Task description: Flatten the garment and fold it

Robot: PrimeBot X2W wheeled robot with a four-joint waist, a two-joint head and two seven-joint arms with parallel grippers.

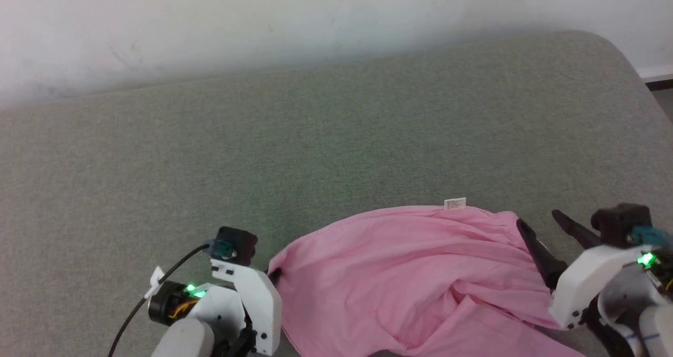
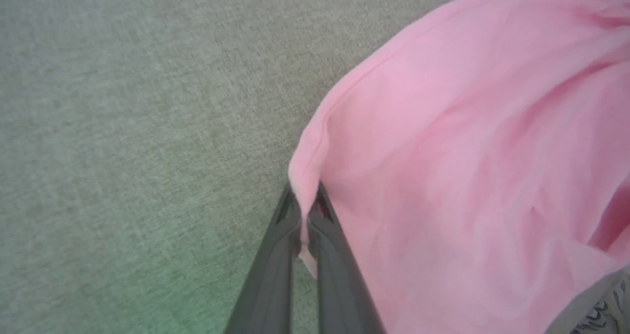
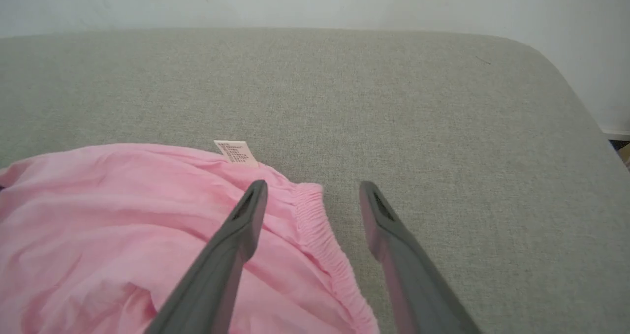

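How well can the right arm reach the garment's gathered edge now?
Probably yes: the right tool hangs open astride the gathered edge of the garment, with nothing in the way.

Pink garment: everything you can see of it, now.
The garment is light-pink, thin soft cloth, spread but wrinkled on the grey-green cushion, unfolded. A small white label sticks out at its far edge; a gathered elastic edge runs along its right side. The left claw is shut on its left hem. The right claw is open, straddling the elastic; contact unclear.
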